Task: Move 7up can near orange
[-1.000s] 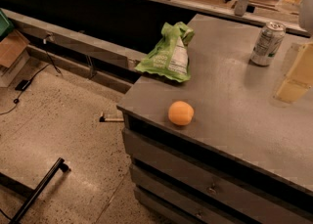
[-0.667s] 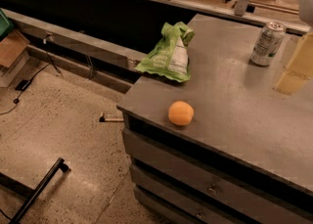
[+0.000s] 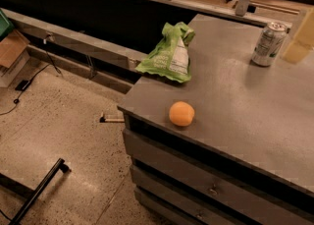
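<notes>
My gripper [image 3: 300, 40] shows only as a pale, cream-coloured shape at the right edge of the view, just beside the 7up can [image 3: 268, 43] on its right and partly cut off by the frame. I cannot tell whether it is spread or closed, and I would not claim it touches the can. My reading is that it sits there because the can is the thing to be picked up, so this looks like the approach, with the grasp not yet made. The can stands upright at the far right of the grey counter [image 3: 245, 106], long axis vertical, pull-tab top facing up and its greenish-white print turned toward the camera. Standing like that, it offers its round side wall for a sideways pinch, and I would want to keep it upright through the carry. The orange [image 3: 181, 113] rests well apart from it, near the front left corner of the counter and close to the edge above the drawers [image 3: 196, 180]. It is round and could roll if nudged, so I would set the can down beside it rather than against it. The green chip bag [image 3: 169, 54] lies flat along the left edge, behind the orange and off the straight path from can to fruit.
</notes>
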You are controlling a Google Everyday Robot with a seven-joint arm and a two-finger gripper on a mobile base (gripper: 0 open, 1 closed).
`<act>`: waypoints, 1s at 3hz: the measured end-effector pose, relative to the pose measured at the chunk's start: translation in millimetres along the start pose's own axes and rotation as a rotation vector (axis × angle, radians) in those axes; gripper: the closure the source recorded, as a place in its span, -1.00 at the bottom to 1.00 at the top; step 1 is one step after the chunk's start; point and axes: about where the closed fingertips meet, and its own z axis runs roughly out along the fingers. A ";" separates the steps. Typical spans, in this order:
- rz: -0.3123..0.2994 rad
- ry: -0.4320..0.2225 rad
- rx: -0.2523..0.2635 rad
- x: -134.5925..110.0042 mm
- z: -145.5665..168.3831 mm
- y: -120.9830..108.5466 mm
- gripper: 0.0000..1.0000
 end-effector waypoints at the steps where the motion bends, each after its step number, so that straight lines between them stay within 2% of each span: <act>1: 0.052 -0.039 0.012 7.8 17.3 -40.2 -1.00; 3: 0.259 -0.211 0.037 47.2 67.9 -104.6 -1.00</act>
